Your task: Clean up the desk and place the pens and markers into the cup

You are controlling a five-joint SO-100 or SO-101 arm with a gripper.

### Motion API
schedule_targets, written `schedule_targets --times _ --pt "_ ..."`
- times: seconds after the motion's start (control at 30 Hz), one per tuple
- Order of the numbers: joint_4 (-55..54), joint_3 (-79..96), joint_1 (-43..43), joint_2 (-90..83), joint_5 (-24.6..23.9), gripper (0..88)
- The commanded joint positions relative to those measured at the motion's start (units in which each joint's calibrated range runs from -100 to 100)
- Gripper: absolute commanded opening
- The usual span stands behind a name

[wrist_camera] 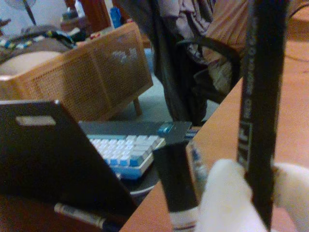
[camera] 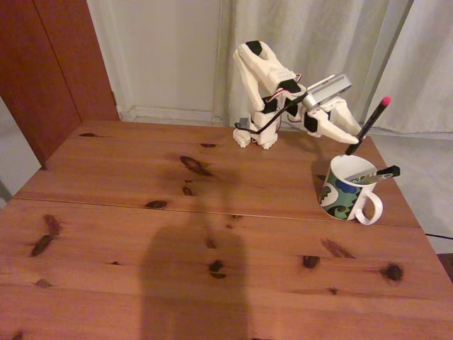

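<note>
My gripper (camera: 352,137) hangs at the back right of the wooden desk (camera: 177,227), just above the cup (camera: 345,191). It is shut on a thin black pen with a red tip (camera: 368,125), which slants up to the right while its lower end reaches the cup's rim. A marker with a black cap (camera: 379,173) leans out of the cup over its right rim. In the wrist view the black pen (wrist_camera: 260,111) stands upright between my white fingers (wrist_camera: 222,203), and the marker's black cap (wrist_camera: 175,179) rises just to the left of them.
The arm's base (camera: 256,134) stands at the desk's back edge in front of pale curtains. A dark shadow (camera: 191,283) falls on the near planks. The wrist view shows an open laptop (wrist_camera: 53,159), a keyboard (wrist_camera: 123,150), a wicker cabinet (wrist_camera: 91,72) and a chair (wrist_camera: 203,63).
</note>
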Motion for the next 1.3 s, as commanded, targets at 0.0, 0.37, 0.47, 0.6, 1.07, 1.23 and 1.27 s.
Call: schedule_targets --times 0.0,0.37,0.47,0.6,1.07,1.23,1.27 --pt "-2.8 -2.2 0.4 1.2 -0.2 0.5" --pt "-2.8 -2.1 0.8 4.1 -3.6 0.6" --pt "-2.8 -2.1 1.8 4.7 -4.4 0.6" --pt "-2.3 -1.0 1.9 4.7 -4.0 0.6" --pt "-2.4 0.1 1.7 4.2 -3.8 0.8" --pt "-2.2 0.2 1.7 4.2 -3.8 2.2" --pt "-2.1 0.3 1.8 4.2 -3.8 3.5"
